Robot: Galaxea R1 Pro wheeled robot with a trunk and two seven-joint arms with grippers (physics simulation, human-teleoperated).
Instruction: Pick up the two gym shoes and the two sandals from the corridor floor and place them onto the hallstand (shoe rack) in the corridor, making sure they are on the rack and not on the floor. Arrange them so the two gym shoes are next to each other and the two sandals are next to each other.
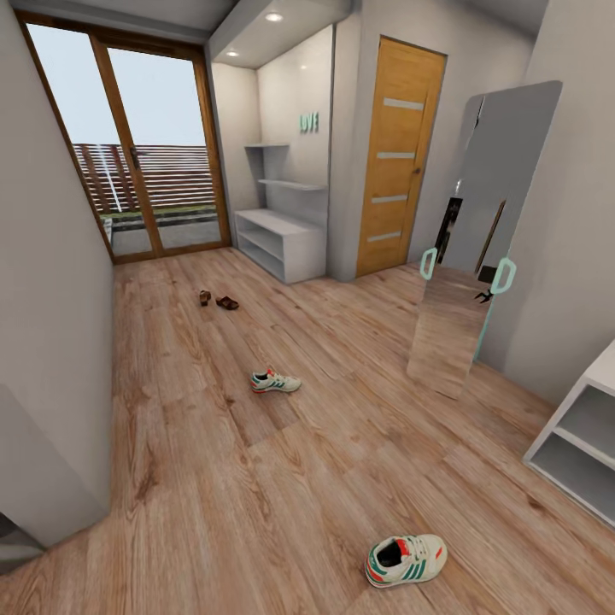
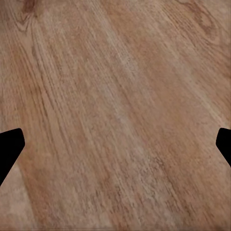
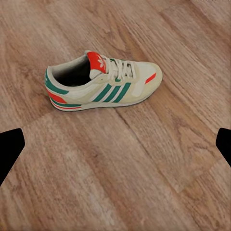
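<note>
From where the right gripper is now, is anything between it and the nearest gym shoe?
Nothing visible. In the right wrist view the gym shoe lies alone on bare corridor floor, ahead of the open gripper.

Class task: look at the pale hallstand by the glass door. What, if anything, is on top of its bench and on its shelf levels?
The hallstand shows a bare bench top and nothing visible on its open shelf levels; their back corners are too shadowed to judge. Both sandals and both gym shoes lie on the corridor floor.

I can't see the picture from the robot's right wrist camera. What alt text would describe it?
A white gym shoe with green stripes and an orange tongue patch lies upright on the wood-plank floor. The right gripper's two dark fingertips stand wide apart nearer the camera, holding nothing.
</note>
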